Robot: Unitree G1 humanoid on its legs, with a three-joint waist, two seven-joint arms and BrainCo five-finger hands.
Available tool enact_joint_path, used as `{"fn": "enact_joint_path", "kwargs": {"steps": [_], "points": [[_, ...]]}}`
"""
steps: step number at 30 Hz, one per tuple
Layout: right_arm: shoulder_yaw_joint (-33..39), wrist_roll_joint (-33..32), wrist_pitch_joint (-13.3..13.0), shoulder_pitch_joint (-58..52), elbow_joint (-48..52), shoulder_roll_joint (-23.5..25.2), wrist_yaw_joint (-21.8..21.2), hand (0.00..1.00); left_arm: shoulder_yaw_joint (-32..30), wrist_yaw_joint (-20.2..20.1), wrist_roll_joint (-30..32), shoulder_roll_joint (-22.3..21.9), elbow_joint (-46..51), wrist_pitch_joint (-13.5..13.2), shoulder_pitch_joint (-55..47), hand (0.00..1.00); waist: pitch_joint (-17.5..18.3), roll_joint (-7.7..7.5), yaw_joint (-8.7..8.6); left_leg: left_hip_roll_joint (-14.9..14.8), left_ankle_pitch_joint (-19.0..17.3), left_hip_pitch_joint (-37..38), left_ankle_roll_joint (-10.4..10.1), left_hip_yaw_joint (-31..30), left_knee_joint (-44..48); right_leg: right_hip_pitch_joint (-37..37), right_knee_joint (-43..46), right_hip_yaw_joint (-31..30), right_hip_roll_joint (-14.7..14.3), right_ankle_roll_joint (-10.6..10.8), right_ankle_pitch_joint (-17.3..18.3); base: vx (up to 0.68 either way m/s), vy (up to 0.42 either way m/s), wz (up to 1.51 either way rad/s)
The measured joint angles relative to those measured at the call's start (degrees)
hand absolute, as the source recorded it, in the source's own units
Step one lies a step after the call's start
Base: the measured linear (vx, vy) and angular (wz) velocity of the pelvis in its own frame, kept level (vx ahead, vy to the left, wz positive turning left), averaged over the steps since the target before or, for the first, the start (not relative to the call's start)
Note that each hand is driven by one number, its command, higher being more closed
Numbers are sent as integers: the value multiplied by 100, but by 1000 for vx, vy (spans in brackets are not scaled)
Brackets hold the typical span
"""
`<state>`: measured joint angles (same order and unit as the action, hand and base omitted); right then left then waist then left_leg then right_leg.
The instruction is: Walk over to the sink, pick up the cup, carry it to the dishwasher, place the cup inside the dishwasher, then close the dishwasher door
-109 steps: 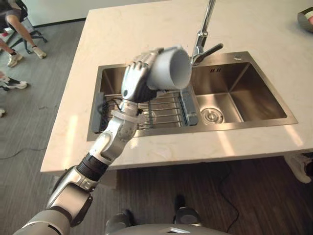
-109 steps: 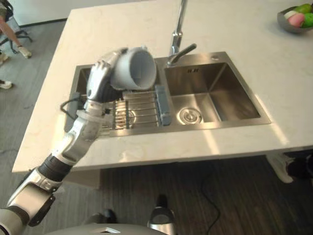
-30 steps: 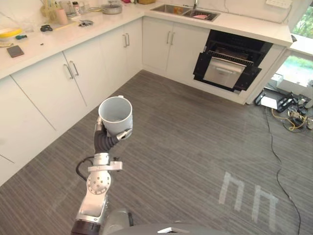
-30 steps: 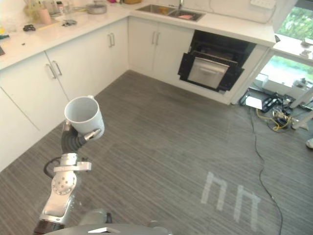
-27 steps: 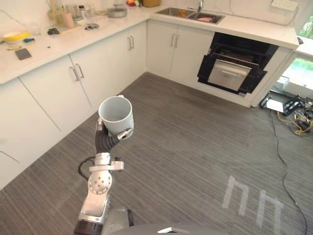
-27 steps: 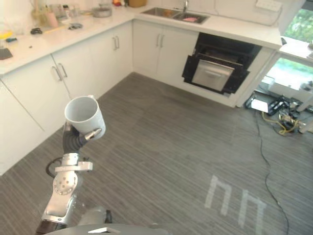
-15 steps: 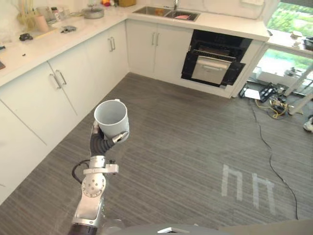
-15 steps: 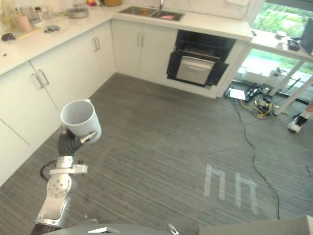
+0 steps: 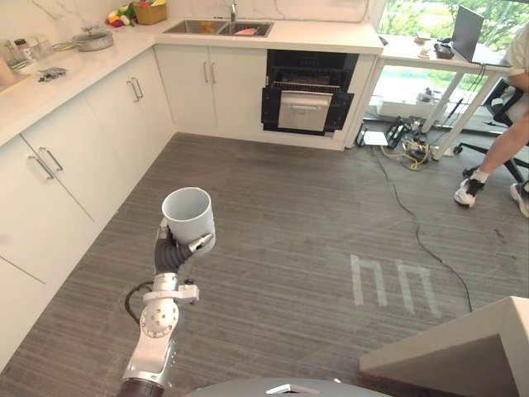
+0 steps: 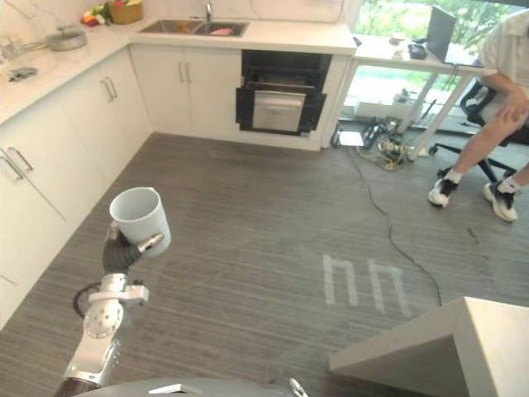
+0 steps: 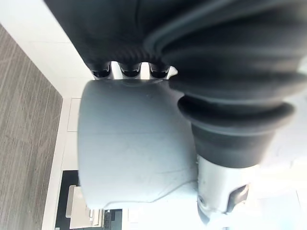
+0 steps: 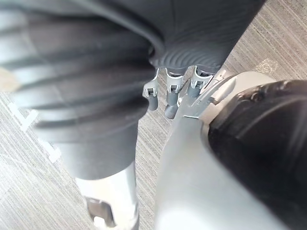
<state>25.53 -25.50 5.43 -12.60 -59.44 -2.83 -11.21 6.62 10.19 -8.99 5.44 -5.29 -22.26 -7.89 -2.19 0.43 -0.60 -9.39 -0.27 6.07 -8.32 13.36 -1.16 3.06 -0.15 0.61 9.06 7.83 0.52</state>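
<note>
A pale grey cup (image 9: 188, 217) stands upright in my left hand (image 9: 171, 251), which is raised in front of me over the grey floor. In the left wrist view the fingers (image 11: 122, 72) and the thumb (image 11: 218, 191) curl round the cup (image 11: 134, 153). The dishwasher (image 9: 306, 101) is set in the white cabinets straight ahead across the room, its dark front standing open with the door tilted out. A sink (image 9: 218, 27) lies in the counter to its left. My right hand (image 12: 168, 98) hangs low over the floor, fingers relaxed and holding nothing.
White cabinets (image 9: 74, 149) run along the left. A person sits on a chair (image 10: 496, 107) at a desk at the right, with cables (image 9: 405, 145) on the floor near them. A pale counter corner (image 9: 463, 347) juts in at the lower right.
The view has swung to the right: the dishwasher now sits ahead at centre, and the seated person and the counter corner have come into view. The cup stays upright in my left hand.
</note>
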Motion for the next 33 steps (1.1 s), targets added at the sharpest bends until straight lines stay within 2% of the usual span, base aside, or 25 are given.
{"fn": "enact_joint_path", "kwargs": {"steps": [3, 4, 5, 6, 7, 8, 9, 10, 11, 12, 13, 14, 15, 17, 19, 20, 21, 22, 24, 27, 28, 30, 31, 32, 33], "points": [[112, -5, 16, 22, -1, 1, -98, 0, -58, -180, -396, -112, -33, 98, 0, 100, 1, 3, 5, 12, -31, -5, 13, -17, 1, -45, 142, 137, 28, -74, 115, 6, 5, 5], [258, -14, 84, 33, -10, 16, -106, 0, -139, -280, -573, -260, -33, 166, 2, 100, -20, -60, 9, 81, -100, -13, -12, -38, 17, -191, 492, 183, 122, -65, 337, 45, 48, 23], [337, -54, 142, 73, -1, 15, -117, 0, -136, -358, -725, -377, -32, 242, 16, 100, -46, -148, 11, 250, -175, -20, 108, -117, 80, -288, 914, 235, 339, -166, 619, 63, 78, 34], [404, -100, 177, 68, -3, 16, -124, 0, -106, -424, -780, -414, -32, 307, 30, 100, -60, -175, 5, 357, -237, -28, 211, -198, 127, -288, 1160, 303, 475, -216, 725, 62, 77, 48], [455, -128, 185, 6, 12, -21, -121, 0, -22, -533, -887, -495, -32, 435, 54, 100, -103, -131, 13, 465, -331, -24, 237, -339, 204, -581, 2101, 544, 636, -239, 768, 11, 89, 45], [457, -128, 168, 13, 112, -42, -117, 0, 37, -554, -946, -506, -38, 517, 47, 100, -113, -138, 44, 534, -466, -3, 302, -370, 383, -1118, 3336, 610, 846, -663, 599, -11, 84, 37], [440, -118, 184, 15, 182, -42, -119, 0, 38, -556, -964, -507, -38, 555, 47, 100, -122, -154, 56, 557, -542, 20, 350, -400, 481, -1375, 3917, 582, 916, -1053, 376, 11, 122, 26], [389, -106, 215, 17, 227, -26, -133, 0, 29, -552, -1017, -507, -29, 588, 48, 100, -153, -191, 60, 584, -685, 101, 434, -469, 648, -1813, 4767, 368, 977, -1336, -350, 78, 118, 25], [418, -118, 218, 14, 204, 56, -163, 0, -8, -555, -1072, -508, -2, 585, 47, 100, -208, -138, 59, 547, -829, 185, 509, -596, 836, -2143, 5445, 157, 928, -972, -473, 100, 100, 20], [434, -122, 214, 11, 227, 141, -210, 0, -101, -555, -1096, -496, 4, 580, 47, 100, -242, -189, 56, 509, -920, 245, 512, -626, 914, -2232, 5646, 184, 836, -820, -90, 156, 55, 18], [431, -130, 219, -18, 229, 274, -286, 0, -218, -547, -1109, -475, 5, 560, 54, 100, -271, -242, 21, 415, -1087, 301, 459, -683, 1058, -2311, 5608, 402, 592, -701, 455, 187, 4, 26], [404, -116, 226, -58, 230, 307, -365, 0, -159, -563, -1098, -447, 16, 532, 71, 100, -301, -295, -5, 381, -1196, 316, 453, -776, 1129, -2306, 5050, 684, 363, -562, 722, 205, -20, 33], [398, -111, 231, -90, 228, 318, -368, 0, -121, -568, -1097, -447, 16, 531, 79, 100, -311, -311, -8, 381, -1216, 318, 486, -811, 1144, -2296, 4666, 790, 260, -497, 775, 232, -76, 38], [502, -110, 282, -121, 238, 373, -358, 0, -49, -576, -1096, -451, 14, 542, 170, 100, -375, -305, 1, 384, -1383, 378, 451, -884, 1220, -2293, 3375, 943, -19, -446, 736, 263, -128, 21], [512, -88, 390, -156, 237, 400, -340, 0, -28, -704, -1105, -444, -12, 562, 440, 100, -464, -320, -38, 372, -1775, 503, 268, -1051, 1442, -2034, 1919, 738, -295, -452, 117, 322, -223, 39], [532, -64, 403, -179, 232, 402, -326, 0, -3, -753, -1105, -447, -43, 574, 491, 100, -487, -274, -84, 335, -1882, 607, 238, -1178, 1488, -1930, 2004, 763, -336, -520, -141, 344, -241, 75], [582, -42, 428, -212, 251, 329, -335, 0, 62, -884, -1104, -538, -42, 590, 496, 100, -468, -142, -142, 172, -2033, 742, 353, -1276, 1486, -1889, 2373, 936, -415, -725, 93, 362, -209, 60], [620, 21, 431, -225, 250, 220, -317, 0, 95, -1011, -1104, -597, -22, 590, 510, 100, -464, 11, -130, 94, -2083, 785, 474, -1339, 1495, -1940, 2633, 1014, -450, -768, 354, 352, -192, 49], [651, 48, 426, -93, 250, 128, -293, 0, 97, -1230, -1094, -608, -15, 599, 547, 100, -441, 140, -119, 58, -1951, 785, 529, -1391, 1695, -2035, 3117, 1106, -415, -858, 872, 331, -199, 24], [642, -132, 488, -74, 236, 135, -233, 0, 249, -1367, -1071, -594, 30, 654, 533, 100, -395, 158, -133, 19, -1822, 602, 548, -1644, 2387, -1890, 3512, 1268, -357, -914, 1407, 313, -205, 26], [613, -202, 564, -80, 232, 159, -200, 0, 367, -1389, -1059, -580, 113, 697, 458, 100, -295, 115, -197, 39, -1631, 455, 535, -1800, 2745, -1796, 3571, 1367, -340, -898, 1599, 267, -210, 50], [635, -400, 584, -174, 243, 217, -211, 0, 541, -1467, -1053, -543, 447, 704, 334, 100, -268, 107, -258, -55, -1130, -153, -218, -1949, 4066, -1544, 3454, 1503, -372, -898, 1786, 306, -195, 36], [652, -450, 472, -267, 316, 161, -251, 0, 529, -1584, -1044, -686, 742, 697, 205, 100, -283, 275, -158, -295, -29, -892, -395, -1935, 5424, -1232, 3200, 1477, -675, -969, 1842, 293, -107, -13], [640, -451, 452, -307, 343, 151, -252, 0, 508, -1597, -1044, -717, 783, 692, 162, 100, -295, 269, -120, -356, 238, -1014, -330, -1911, 5690, -1140, 3127, 1427, -751, -992, 1848, 396, -84, -49], [542, -451, 340, -372, 435, 123, -254, 0, 428, -1609, -1045, -787, 843, 687, 96, 100, -305, 334, 0, -456, 391, -1367, -217, -1794, 6493, -833, 2953, 1333, -929, -1055, 1914, 382, -19, -65]]}}
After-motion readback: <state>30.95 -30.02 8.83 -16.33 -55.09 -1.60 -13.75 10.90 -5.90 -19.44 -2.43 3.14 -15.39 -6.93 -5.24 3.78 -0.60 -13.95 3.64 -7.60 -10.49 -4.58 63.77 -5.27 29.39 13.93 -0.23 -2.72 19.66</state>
